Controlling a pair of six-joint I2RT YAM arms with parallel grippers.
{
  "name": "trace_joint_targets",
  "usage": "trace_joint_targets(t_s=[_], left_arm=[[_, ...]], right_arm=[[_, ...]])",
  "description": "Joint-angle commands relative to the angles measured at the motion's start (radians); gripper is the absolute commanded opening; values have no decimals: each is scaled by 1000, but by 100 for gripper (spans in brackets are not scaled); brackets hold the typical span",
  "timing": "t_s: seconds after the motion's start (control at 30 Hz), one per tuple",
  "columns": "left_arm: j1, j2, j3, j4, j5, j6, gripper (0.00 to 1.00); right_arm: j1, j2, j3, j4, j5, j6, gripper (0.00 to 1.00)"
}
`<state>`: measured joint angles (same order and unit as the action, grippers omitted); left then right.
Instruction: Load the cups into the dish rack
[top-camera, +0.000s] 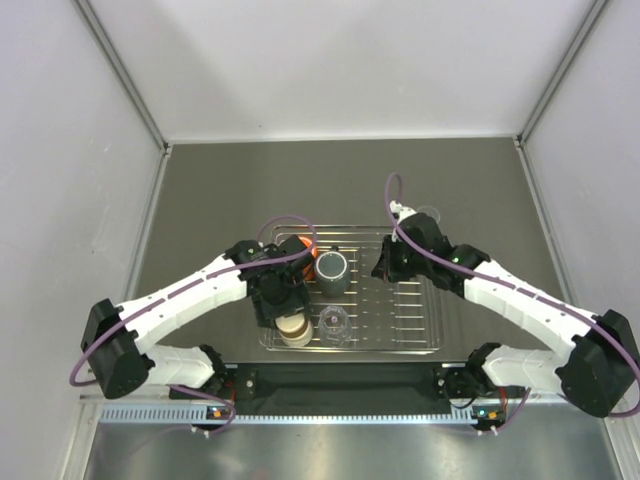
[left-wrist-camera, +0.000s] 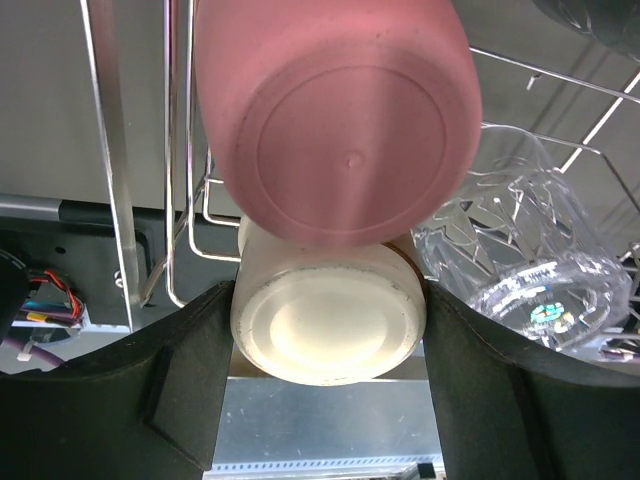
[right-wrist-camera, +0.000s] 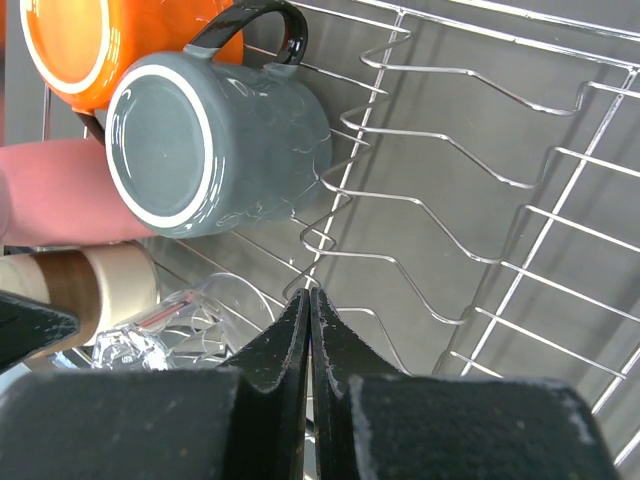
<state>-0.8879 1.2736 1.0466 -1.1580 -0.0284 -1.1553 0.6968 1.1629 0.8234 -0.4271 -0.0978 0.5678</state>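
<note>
**A:** So how is the left arm posed right now?

**B:** It's stretched in from the near-left corner, with the wrist bent down over the left end of the flat silver wire dish rack. The left gripper is spread wide. The small cream round tumbler with a brown band is gripped bottom-up between its fingers, and both sides look touched. That cup is parked in the rack's near-left corner.

**A:** And the rest of the cups?

**B:** The pink matte tumbler is seen upside down next to the cream tumbler. It's too blurry in the left wrist view for contact to be called. The clear faceted plastic tumbler is sat just beside the cream tumbler, also in the rack. Further back, the dark grey cup with a white-ringed base and the orange cup are racked side by side. A second clear tumbler is glimpsed on the dark table just past the rack's far edge, half hidden by the right wrist.

**A:** Right arm?

**B:** It's reached in from the near-right with the elbow bent. The right gripper is closed all the way, fingers pressed together with nothing between them, and hung just over the bare wire bars.
</note>
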Motion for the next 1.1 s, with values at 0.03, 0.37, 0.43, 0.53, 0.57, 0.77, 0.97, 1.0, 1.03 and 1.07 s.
trace_joint_targets(t_s=[0.03, 0.37, 0.43, 0.53, 0.57, 0.77, 0.97, 1.0, 1.03, 1.07], left_arm=[[-3, 21, -14, 53, -34, -7, 0], [-3, 56, -31, 67, -13, 6, 27], [-5, 53, -33, 69, -11, 5, 38], [-3, 46, -33, 67, -13, 2, 52], [-5, 43, -33, 66, -10, 2, 55], [-3, 9, -36, 41, 5, -14, 69], [-3, -62, -23, 1, 4, -41, 82], [-2, -72, -20, -2, 4, -47, 82], [-3, -94, -17, -5, 5, -50, 84], [-3, -103, -14, -8, 4, -53, 85]], right_arm=[[-19, -39, -12, 14, 6, -17, 0], [-34, -58, -17, 1, -3, -17, 0], [-39, -63, -12, -9, -2, -17, 0], [-51, -69, -6, -21, -3, -20, 0], [-54, -72, -3, -24, -3, -25, 0], [-75, -89, 8, -47, -6, -39, 0], [-102, -95, 33, -67, -16, -63, 0], [-106, -97, 39, -73, -16, -66, 0], [-112, -98, 42, -75, -17, -68, 0], [-117, -100, 45, -78, -20, -74, 0]])
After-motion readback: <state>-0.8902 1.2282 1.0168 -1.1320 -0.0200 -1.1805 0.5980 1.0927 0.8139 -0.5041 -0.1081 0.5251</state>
